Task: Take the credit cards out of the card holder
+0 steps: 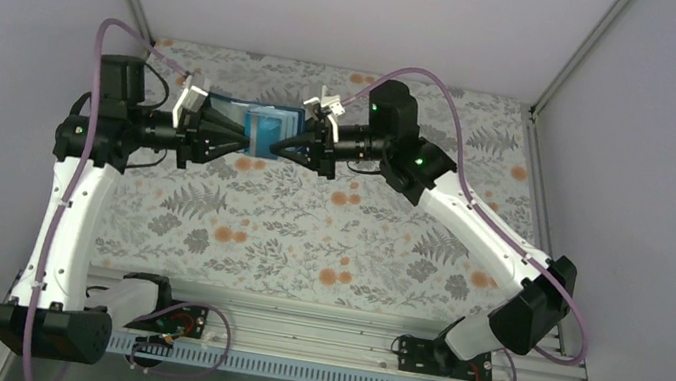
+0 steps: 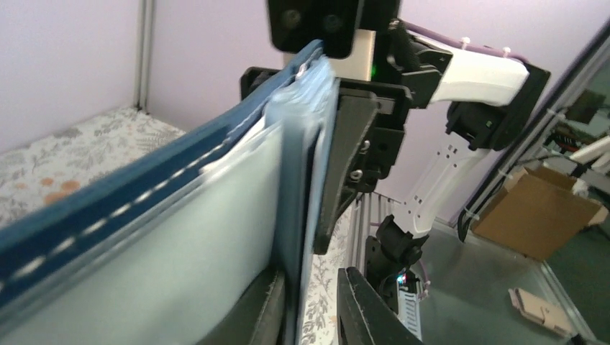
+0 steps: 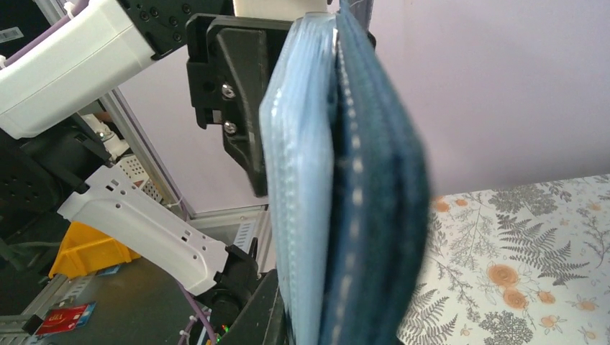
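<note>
Over floral table (image 1: 307, 236), left gripper (image 1: 246, 143) is open and right gripper (image 1: 279, 151) pinches card holder (image 1: 271, 125) (axis left-right).

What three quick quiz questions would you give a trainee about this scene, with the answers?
1. True or false: the card holder lies flat on the table.
2. Which grip it? A: the left arm's fingers only. B: the right arm's fingers only. C: both.
3. Fill in: the holder is over the table's ____ half, near or far from the arm bases.
Key: 1 false, it is held up off the table; 2 B; 3 far.
</note>
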Controlling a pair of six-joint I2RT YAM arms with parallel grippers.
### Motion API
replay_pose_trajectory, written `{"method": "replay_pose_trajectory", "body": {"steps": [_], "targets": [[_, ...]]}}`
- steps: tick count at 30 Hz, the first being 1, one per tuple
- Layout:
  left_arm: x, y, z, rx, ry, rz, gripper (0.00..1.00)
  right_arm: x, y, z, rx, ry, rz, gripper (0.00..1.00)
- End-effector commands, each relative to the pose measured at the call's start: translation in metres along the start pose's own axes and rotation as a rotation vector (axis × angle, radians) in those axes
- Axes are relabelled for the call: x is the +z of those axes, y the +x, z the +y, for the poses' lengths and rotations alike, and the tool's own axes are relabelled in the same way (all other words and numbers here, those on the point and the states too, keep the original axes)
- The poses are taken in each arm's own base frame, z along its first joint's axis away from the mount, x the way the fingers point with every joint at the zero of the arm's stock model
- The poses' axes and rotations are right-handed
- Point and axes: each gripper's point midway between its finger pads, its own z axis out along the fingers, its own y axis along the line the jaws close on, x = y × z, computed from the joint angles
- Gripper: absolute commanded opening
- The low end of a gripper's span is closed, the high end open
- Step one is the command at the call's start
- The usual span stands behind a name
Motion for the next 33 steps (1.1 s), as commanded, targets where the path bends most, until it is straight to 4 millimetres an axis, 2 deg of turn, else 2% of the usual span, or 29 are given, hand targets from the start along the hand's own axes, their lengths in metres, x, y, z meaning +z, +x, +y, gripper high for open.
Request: {"method": "replay_pose_trajectory", "body": {"steps": [1,5,14,18,19,23,27,30,33], "targets": [[-0.004,-0.017,-0.022,0.103,0.102,-0.051,0.24,-0.008,-0.006,0.024,-0.071,-0.079,-0.006,0.04],[-0.004,-0.022,-0.014,0.096,0.069,-0.046,0.24,-0.009,-0.007,0.032,-0.086,-0.119,-0.005,0.04],[-0.004,-0.029,-0.009,0.118,0.02,-0.037,0.04,-0.011,-0.009,0.039,-0.108,-0.142,-0.005,0.04],[-0.004,-0.028,-0.009,0.112,0.013,-0.035,0.02,-0.011,-0.01,0.038,-0.109,-0.133,-0.005,0.06],[-0.005,-0.028,-0.009,0.113,0.008,-0.034,0.02,-0.011,-0.01,0.037,-0.107,-0.127,-0.003,0.08],[-0.006,-0.026,-0.008,0.117,-0.022,-0.026,0.02,-0.013,-0.011,0.034,-0.113,-0.089,-0.005,0.26],[-0.007,-0.027,-0.007,0.124,-0.034,-0.025,0.02,-0.018,-0.011,0.037,-0.127,-0.08,-0.012,0.32],[-0.008,-0.025,-0.007,0.127,-0.036,-0.024,0.02,-0.02,-0.012,0.038,-0.13,-0.067,-0.017,0.3],[-0.008,-0.024,-0.01,0.134,-0.022,-0.026,0.02,-0.02,-0.014,0.029,-0.113,-0.02,-0.022,0.13]]}}
